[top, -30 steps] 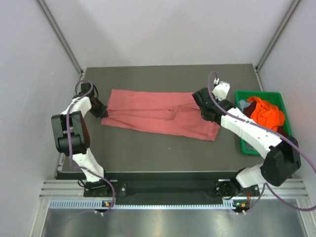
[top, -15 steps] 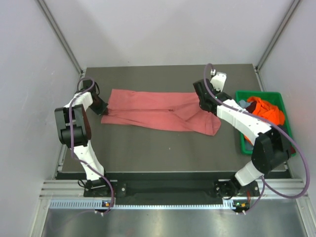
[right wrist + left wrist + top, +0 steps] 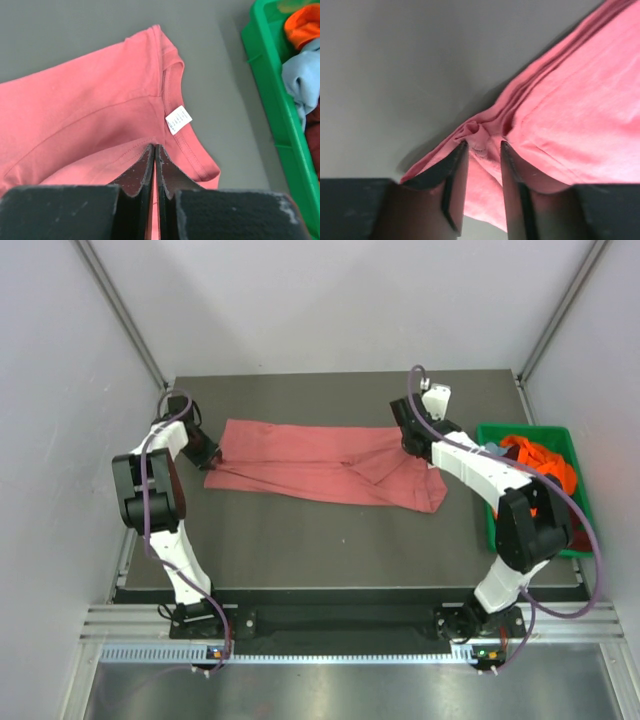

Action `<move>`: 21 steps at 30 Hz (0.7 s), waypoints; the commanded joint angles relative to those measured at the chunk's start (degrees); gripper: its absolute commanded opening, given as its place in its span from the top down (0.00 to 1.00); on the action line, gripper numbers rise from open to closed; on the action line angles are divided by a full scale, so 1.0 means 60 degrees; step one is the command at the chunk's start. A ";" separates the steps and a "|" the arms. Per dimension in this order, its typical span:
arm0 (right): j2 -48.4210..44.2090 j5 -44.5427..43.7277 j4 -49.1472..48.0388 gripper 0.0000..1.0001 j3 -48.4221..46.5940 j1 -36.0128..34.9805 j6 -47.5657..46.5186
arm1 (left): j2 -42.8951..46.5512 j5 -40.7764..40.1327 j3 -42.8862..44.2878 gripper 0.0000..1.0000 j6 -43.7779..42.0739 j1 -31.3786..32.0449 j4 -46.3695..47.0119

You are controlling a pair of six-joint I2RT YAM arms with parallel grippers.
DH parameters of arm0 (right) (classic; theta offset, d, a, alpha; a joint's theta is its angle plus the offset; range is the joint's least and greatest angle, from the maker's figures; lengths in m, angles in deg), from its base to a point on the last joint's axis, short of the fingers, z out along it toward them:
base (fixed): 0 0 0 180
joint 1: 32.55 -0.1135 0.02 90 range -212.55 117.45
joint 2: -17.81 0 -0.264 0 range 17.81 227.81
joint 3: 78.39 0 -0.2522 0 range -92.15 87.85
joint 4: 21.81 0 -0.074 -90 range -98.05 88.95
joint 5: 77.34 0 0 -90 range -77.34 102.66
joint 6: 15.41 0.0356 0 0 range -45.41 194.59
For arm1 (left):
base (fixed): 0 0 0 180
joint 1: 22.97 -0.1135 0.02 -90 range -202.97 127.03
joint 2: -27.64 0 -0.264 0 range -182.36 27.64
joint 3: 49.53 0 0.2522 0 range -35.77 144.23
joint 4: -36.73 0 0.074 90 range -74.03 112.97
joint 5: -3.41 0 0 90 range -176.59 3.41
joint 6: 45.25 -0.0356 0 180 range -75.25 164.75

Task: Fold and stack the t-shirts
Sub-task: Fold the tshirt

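The salmon-pink t-shirt [image 3: 310, 462] lies stretched left to right across the far half of the dark table [image 3: 300, 560]. My left gripper [image 3: 207, 456] is at its left end. In the left wrist view the gripper [image 3: 482, 145] has a bunched fold of the shirt [image 3: 580, 110] between its jaws. My right gripper [image 3: 413, 443] is at the shirt's right end, near the collar. In the right wrist view it [image 3: 155, 147] is shut on a thin layer of the shirt [image 3: 90, 100], just below the white label [image 3: 178, 120].
A green plastic bin [image 3: 495, 540] stands at the table's right edge. It holds a bright orange shirt [image 3: 545, 465]. The right wrist view shows the bin [image 3: 260, 65] with a bluish shirt [image 3: 302, 75] and a dark maroon one [image 3: 314, 125]. Grey walls close in both sides.
Both grippers have moved toward the far side of the table with the shirt's near edge. The shirt now looks narrower front to back.
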 commanded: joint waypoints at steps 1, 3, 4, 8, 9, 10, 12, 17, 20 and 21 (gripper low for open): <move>0.0429 0.0471 0.0078 1.00 -0.0565 0.0454 0.0347 | 0.0625 -0.0024 0.0684 0.62 -0.0499 0.0033 0.0210; 0.0590 0.0646 0.0152 1.00 -0.0565 0.0629 0.0465 | 0.0932 -0.0171 0.0846 0.60 -0.0691 0.0033 0.0122; 0.0635 0.0705 0.0152 1.00 -0.0536 0.0702 0.0553 | 0.1006 -0.0186 0.0920 0.60 -0.0822 0.0033 0.0093; 0.0898 0.1158 0.0166 1.00 -0.0550 0.0893 0.0802 | 0.1490 -0.0377 0.0556 0.60 -0.0868 0.0033 -0.0200; 0.0986 0.1276 0.0152 0.98 -0.0565 0.0952 0.0860 | 0.1708 -0.0667 0.0366 0.60 -0.0853 0.0033 -0.0186; 0.1045 0.1393 0.0166 0.96 -0.0638 0.0981 0.0890 | 0.1797 -0.0771 -0.0042 0.60 -0.0853 0.0033 -0.0157; 0.1220 0.1715 0.0181 0.91 -0.0711 0.1055 0.0891 | 0.2031 -0.0772 -0.0469 0.60 -0.0896 0.0033 -0.0113; 0.1105 0.2096 0.1116 0.65 -0.1224 0.1303 0.0816 | 0.2471 -0.0509 -0.1978 0.60 -0.0926 0.0033 0.0326; 0.0638 0.2433 0.2259 0.59 -0.1386 0.1640 0.1182 | 0.2429 -0.0040 -0.2506 0.60 -0.0882 0.0018 0.0546; 0.0461 0.2551 0.2406 0.58 -0.1125 0.1699 0.1227 | 0.2370 0.0018 -0.2623 0.59 -0.0824 0.0018 0.0561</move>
